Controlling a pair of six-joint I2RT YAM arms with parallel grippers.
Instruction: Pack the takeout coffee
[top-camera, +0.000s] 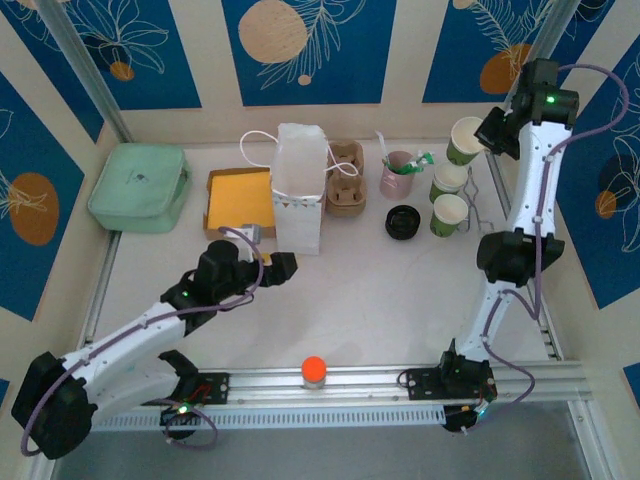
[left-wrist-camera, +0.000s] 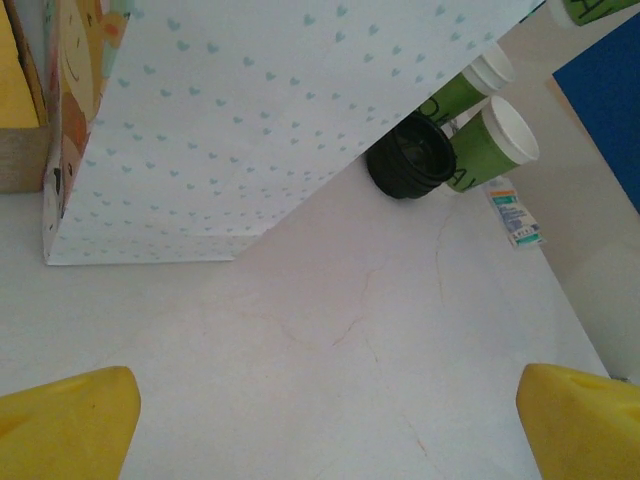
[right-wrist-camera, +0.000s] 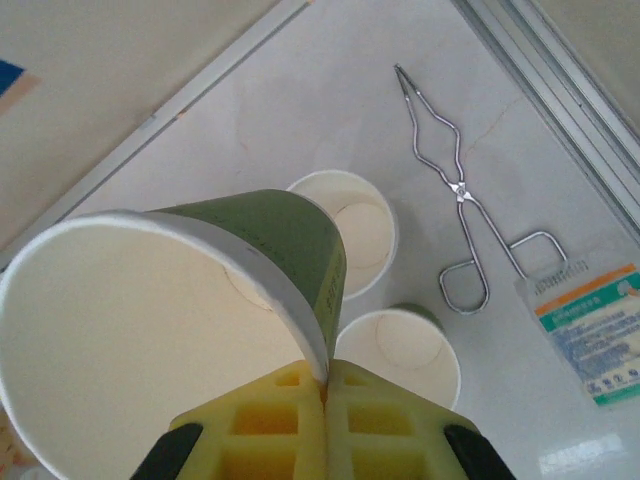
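Well to the right of the white paper bag (top-camera: 299, 190) sits the takeout coffee (top-camera: 402, 221), its body barely visible from above; probably light, crushable, so I'd grip its wall under the rim. Near the bag my left jaws gape empty; my right jaws pinch a lidless green cup (top-camera: 465, 140) by the rim.
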